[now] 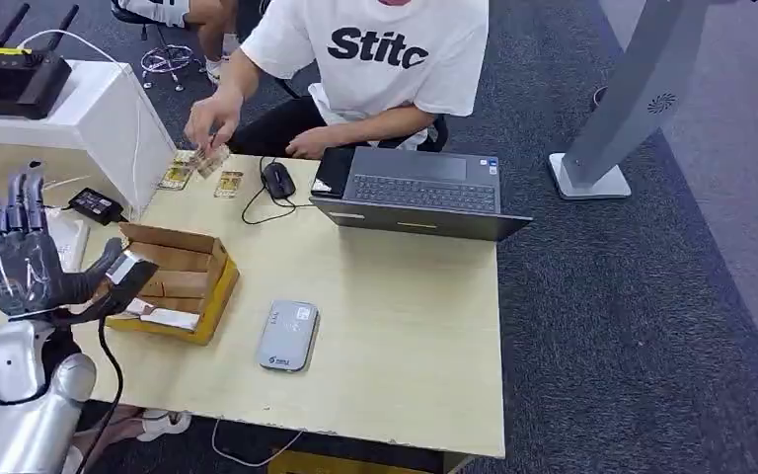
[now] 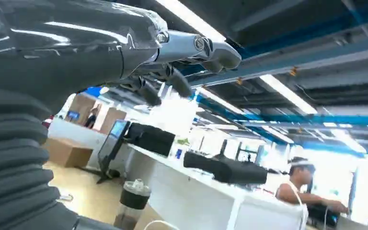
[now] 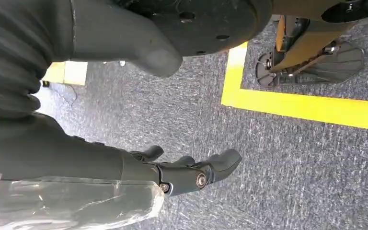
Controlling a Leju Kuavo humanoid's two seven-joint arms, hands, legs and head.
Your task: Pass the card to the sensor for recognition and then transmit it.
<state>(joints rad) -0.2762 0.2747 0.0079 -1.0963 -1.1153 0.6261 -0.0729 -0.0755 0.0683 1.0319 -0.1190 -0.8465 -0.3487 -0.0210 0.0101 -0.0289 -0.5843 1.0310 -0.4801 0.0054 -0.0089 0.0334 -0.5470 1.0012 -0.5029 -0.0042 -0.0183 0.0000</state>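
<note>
Above table, left hand (image 1: 28, 259) open, empty.

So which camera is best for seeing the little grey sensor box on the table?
The head view. It looks down on the table, and the grey sensor box lies in plain sight beside the cardboard box. The left wrist view looks up toward the ceiling lights, and the right wrist view looks at the carpet, so neither helps.

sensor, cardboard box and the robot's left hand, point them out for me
sensor (image 1: 287, 336), head view, middle of its grey top face
cardboard box (image 1: 219, 281), head view, its side wall nearest the sensor
left hand (image 1: 22, 265), head view, the palm, fingers raised and spread
</note>
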